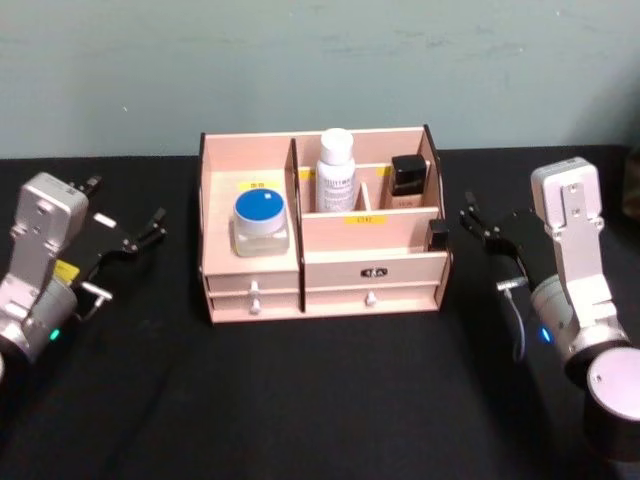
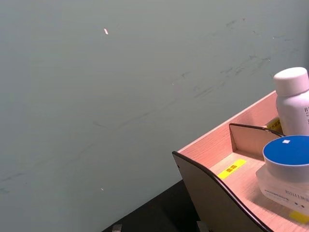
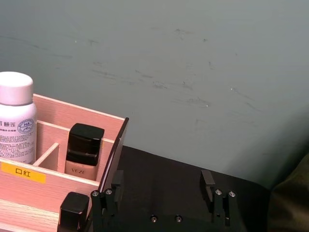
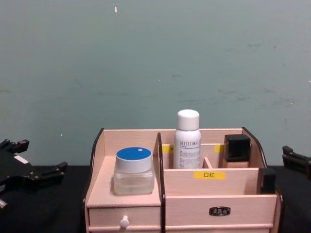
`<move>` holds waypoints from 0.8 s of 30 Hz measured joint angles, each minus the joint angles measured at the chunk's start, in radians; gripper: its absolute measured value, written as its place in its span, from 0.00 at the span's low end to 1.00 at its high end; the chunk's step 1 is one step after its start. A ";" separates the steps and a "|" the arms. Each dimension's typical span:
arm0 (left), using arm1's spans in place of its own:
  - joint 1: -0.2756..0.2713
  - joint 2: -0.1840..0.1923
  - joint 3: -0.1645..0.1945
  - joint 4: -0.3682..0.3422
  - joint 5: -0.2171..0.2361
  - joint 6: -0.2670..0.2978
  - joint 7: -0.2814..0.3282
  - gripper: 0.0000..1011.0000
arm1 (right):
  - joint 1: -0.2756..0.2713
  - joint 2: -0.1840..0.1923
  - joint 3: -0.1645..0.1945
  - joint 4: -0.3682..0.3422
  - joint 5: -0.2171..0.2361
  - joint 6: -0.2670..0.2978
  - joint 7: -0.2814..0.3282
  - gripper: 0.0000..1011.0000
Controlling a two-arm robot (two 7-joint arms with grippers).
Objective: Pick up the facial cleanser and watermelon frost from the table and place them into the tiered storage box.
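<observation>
The black desk [image 1: 320, 400] is stretching across the front, and the box [image 1: 322, 262] is sitting mid-desk against the green wall. The left tool [image 1: 140, 237] is hovering just off the box's left side, its fingers standing apart and holding nothing; the right tool [image 1: 480, 225] is hovering just off the right side, fingers likewise spread and bare. Inside the box, a jar [image 1: 261, 222] with a blue lid is standing upright on the left tier, a white bottle [image 1: 336, 172] is standing upright in the middle rear compartment, and a small black-capped bottle [image 1: 407, 182] is standing at the right rear. I cannot tell which of these are the cleanser and the frost, but both seem to be stowed, so the job looks finished. Each item is lying inward from its nearer tool: the jar toward the left one, the black-capped bottle toward the right.
</observation>
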 joint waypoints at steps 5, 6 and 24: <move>0.000 0.000 0.000 0.000 0.000 0.000 0.000 0.99 | 0.001 0.001 0.000 -0.003 0.000 0.000 0.000 0.99; 0.000 0.000 0.000 0.000 0.000 0.000 0.000 0.99 | 0.001 0.002 0.000 -0.004 0.001 0.000 0.001 0.99; 0.000 0.000 0.000 0.000 0.000 0.000 0.000 0.99 | 0.003 0.004 -0.002 -0.008 0.004 0.001 0.002 0.99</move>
